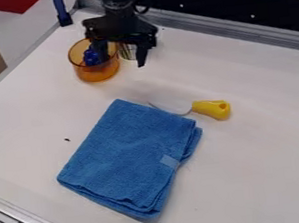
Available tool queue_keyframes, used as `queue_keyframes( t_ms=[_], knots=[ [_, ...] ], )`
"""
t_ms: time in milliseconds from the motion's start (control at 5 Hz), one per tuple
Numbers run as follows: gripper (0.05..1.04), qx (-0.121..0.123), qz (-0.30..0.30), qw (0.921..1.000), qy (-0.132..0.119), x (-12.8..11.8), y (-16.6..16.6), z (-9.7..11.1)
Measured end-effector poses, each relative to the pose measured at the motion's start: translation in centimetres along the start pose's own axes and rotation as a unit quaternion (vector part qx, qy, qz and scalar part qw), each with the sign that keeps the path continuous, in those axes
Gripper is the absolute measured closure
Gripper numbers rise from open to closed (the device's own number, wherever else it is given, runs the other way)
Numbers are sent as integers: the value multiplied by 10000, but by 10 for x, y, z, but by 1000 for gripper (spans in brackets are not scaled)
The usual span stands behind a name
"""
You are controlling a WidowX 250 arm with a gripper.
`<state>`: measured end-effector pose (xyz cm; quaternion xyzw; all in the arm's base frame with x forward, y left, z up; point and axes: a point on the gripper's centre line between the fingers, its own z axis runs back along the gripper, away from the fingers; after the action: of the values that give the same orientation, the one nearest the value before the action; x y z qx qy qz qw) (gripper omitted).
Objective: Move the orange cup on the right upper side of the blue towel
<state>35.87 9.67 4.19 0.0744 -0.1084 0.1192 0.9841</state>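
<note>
Towel first, nearest me: the folded blue towel (130, 158) lies at a slant, and I want its upper R corner, as cam view has it. The yellow-handled tool (211, 109) sits just off that corner, thin end right by the towel's top edge, so I should bring the cup in high and set it down straight, w/o raking the tool or rucking the cloth. If the spot is meant to be on the cloth, I need a flat bit away from the fold edge, else the cup may tip.

Further back, the orange cup (97, 72) stands upright on the white table (266, 171), up & L of the towel, w/ a dark blue thing (92, 56) in its mouth. Step in hand, my read: get a hold on the wall. Best to centre the R wall btwn the fingers, go down a touch if there's room, close gently (looks like slick, stiff plastic, prob. slips or twists if pinched at the very rim), then lift plumb. Watch the pale striped thing (127, 51) just R of the cup; an outer finger could knock it.

The black gripper (122, 61) is spread wide, nothing clamped. Cup is under its L part in view: one finger at the mouth, the other outside, R of the wall. Can't tell re: contact.
</note>
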Motion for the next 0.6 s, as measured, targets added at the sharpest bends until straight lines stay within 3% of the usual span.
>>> queue_keyframes(
  t_ms=[200,400,600],
  knots=[
    [85,-269,-255,9993,109,19,7,-11],
    [85,-375,-468,9978,273,28,7,-25],
    [85,-350,-577,9968,425,30,10,-25]
  ],
)
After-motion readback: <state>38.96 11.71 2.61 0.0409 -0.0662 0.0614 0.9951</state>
